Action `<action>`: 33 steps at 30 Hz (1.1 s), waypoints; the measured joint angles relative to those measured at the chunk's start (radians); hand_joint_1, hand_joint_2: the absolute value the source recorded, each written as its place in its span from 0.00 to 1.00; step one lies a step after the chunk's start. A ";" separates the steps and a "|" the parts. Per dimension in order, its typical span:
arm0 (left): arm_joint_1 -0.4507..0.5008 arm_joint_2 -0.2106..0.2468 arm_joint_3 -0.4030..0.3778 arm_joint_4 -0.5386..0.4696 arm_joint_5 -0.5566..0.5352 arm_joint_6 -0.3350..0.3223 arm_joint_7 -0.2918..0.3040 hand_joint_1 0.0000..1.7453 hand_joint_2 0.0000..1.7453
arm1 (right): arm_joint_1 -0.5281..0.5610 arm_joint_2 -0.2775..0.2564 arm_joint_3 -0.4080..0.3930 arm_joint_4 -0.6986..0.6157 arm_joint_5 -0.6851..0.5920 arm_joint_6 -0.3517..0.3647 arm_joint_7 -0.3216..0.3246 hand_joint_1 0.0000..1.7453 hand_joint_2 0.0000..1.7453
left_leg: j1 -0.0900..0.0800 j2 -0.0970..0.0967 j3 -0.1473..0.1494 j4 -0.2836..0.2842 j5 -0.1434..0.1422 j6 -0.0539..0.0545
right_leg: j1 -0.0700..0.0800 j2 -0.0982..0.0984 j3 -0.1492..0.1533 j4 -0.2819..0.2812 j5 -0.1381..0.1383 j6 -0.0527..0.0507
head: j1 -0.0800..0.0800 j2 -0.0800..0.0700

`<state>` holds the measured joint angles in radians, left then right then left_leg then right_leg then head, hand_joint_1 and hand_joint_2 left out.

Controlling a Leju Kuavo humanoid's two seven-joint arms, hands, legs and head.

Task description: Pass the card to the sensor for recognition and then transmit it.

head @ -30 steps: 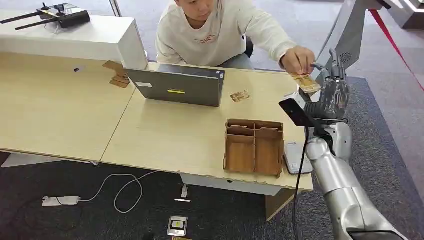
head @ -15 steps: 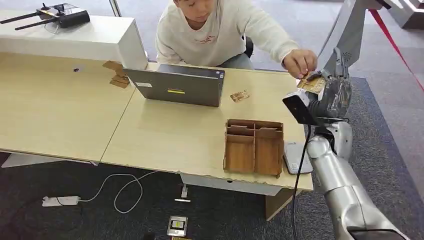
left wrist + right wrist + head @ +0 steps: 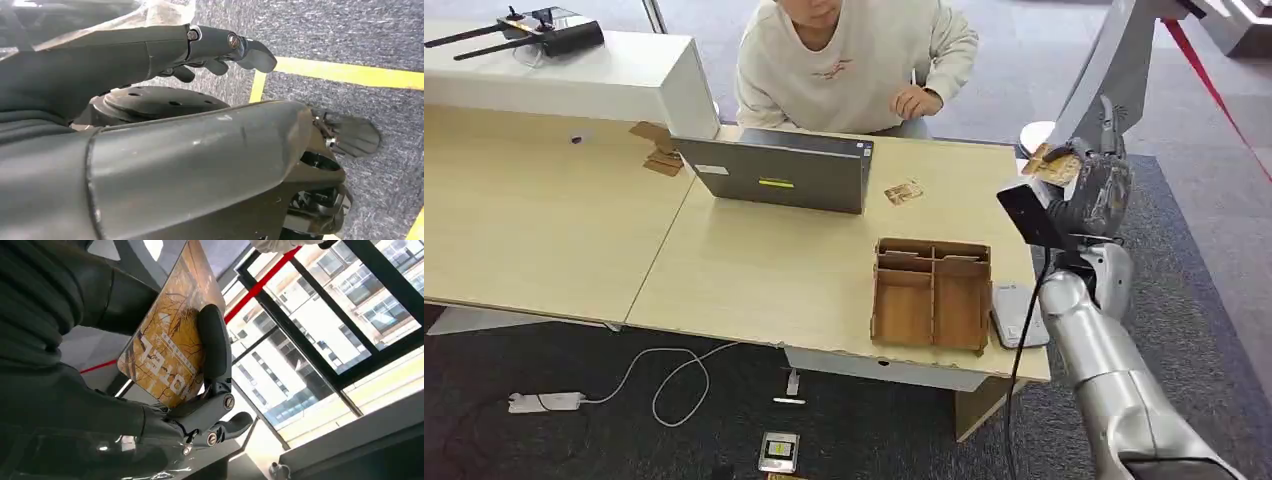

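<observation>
Golden-brown and printed with the word HOTEL, the card (image 3: 167,347) is pinched in the robot's right hand (image 3: 1092,185), a thick thumb behind it and a dark finger pressed across its face. In the head view the same card (image 3: 1054,165) sits at the top of that raised hand, held up in the air just off the far right corner of the counter (image 3: 764,270), touching nothing else. The silver right arm (image 3: 1104,370) rises from the lower right of the view to reach it.

The counter is pale wood. Near its right front edge stands an open wooden tray (image 3: 932,294) divided into compartments. Just beside the tray, at the counter's right edge, lies a flat grey device (image 3: 1012,312) that may be the sensor, though the arm partly covers it. A second card (image 3: 904,192) lies flat on the counter between the tray and a grey laptop (image 3: 776,172). Behind the laptop sits a person in a cream sweatshirt (image 3: 854,65), with one hand (image 3: 916,101) drawn in close to the chest, well apart from the robot's hand.

The left hand (image 3: 210,47) hangs over grey carpet crossed by a yellow line (image 3: 350,74); its dark fingers are loosely extended and apart, holding nothing.
</observation>
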<state>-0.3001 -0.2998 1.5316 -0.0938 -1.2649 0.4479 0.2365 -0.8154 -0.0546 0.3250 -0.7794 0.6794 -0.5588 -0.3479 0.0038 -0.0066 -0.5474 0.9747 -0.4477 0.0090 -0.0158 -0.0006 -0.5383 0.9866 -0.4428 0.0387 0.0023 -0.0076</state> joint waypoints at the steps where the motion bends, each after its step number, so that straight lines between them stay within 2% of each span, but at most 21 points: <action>1: 0.000 0.000 0.000 0.000 0.007 0.000 0.000 0.00 0.00 | 0.000 -0.007 -0.002 0.000 -0.003 0.018 0.007 1.00 1.00 | 0.000 0.000 0.000 0.000 0.000 0.000 | 0.000 0.000 0.000 0.000 0.000 0.000 | 0.000 0.000; 15: 0.001 0.000 0.000 0.000 0.076 0.012 -0.017 0.00 0.00 | 0.067 -0.175 -0.043 0.004 -0.018 0.123 0.038 1.00 1.00 | 0.000 0.000 0.000 0.000 0.000 0.000 | 0.000 0.000 0.000 -0.001 0.000 0.000 | 0.000 0.000; 25: 0.001 0.000 0.000 0.000 0.083 0.012 -0.017 0.00 0.00 | 0.089 -0.224 -0.044 0.002 -0.018 0.140 0.050 1.00 1.00 | 0.000 0.000 0.000 0.000 0.000 0.000 | 0.000 0.000 0.000 0.000 0.000 0.000 | 0.000 0.000; 28: 0.001 0.000 0.000 0.000 0.095 0.012 -0.015 0.00 0.00 | 0.113 -0.238 -0.044 -0.012 -0.019 0.179 0.060 1.00 1.00 | 0.000 0.000 0.000 0.000 0.000 0.000 | 0.000 0.000 0.000 0.000 0.000 0.000 | 0.000 0.000; 33: 0.002 0.000 0.000 0.000 0.109 0.003 -0.013 0.00 0.00 | 0.181 -0.248 -0.038 -0.072 0.012 0.286 0.104 1.00 1.00 | 0.000 0.000 -0.001 0.000 -0.001 0.000 | 0.000 0.000 0.000 -0.001 0.000 0.000 | 0.000 0.000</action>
<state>-0.2985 -0.3002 1.5316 -0.0938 -1.1555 0.4509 0.2239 -0.6341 -0.3029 0.2869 -0.8515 0.6913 -0.2727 -0.2441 0.0037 -0.0064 -0.5481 0.9749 -0.4482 0.0092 -0.0158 -0.0006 -0.5382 0.9861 -0.4429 0.0387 0.0019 -0.0076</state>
